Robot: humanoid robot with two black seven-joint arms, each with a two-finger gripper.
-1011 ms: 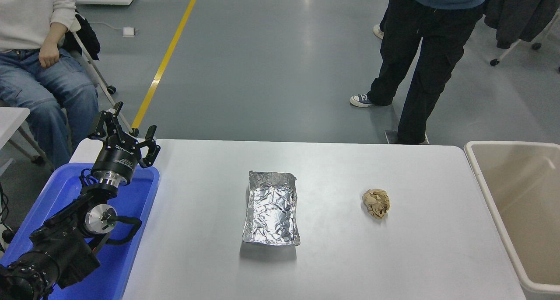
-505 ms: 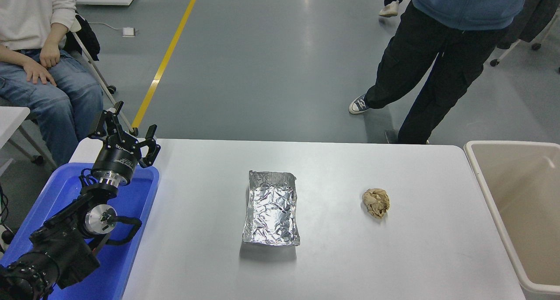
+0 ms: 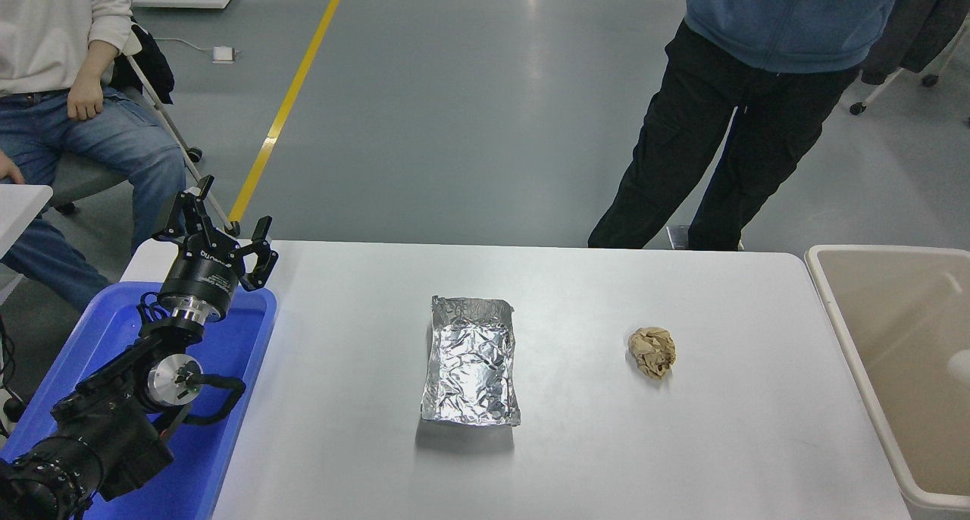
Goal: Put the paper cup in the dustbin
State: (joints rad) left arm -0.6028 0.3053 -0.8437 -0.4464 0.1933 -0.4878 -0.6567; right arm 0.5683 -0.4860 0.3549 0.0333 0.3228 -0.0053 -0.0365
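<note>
Currently the left arm is parked at the lower left, above the blue plastic tray (image 3: 250, 330), and its left gripper (image 3: 216, 228) points away from the camera with its fingers spread apart and nothing between them. The right arm and its gripper are outside the view, so their state cannot be read. On the white table (image 3: 576, 444) lie two items: a closed silver foil packet (image 3: 470, 361) near the middle and a crumpled brown paper ball (image 3: 652, 352) to its right, well apart from it. The dustbin (image 3: 837, 308) stands just beyond the table's right edge, its beige rim running along that edge. Inside the dustbin, at the picture's right border, a pale rounded shape (image 3: 959, 368) shows against the bin's inner surface; it may be the paper cup, but too little of it is visible to confirm. A seated person in jeans (image 3: 98, 137) is at the far left, and a standing person in black trousers (image 3: 705, 156) is at the table's far side.
</note>
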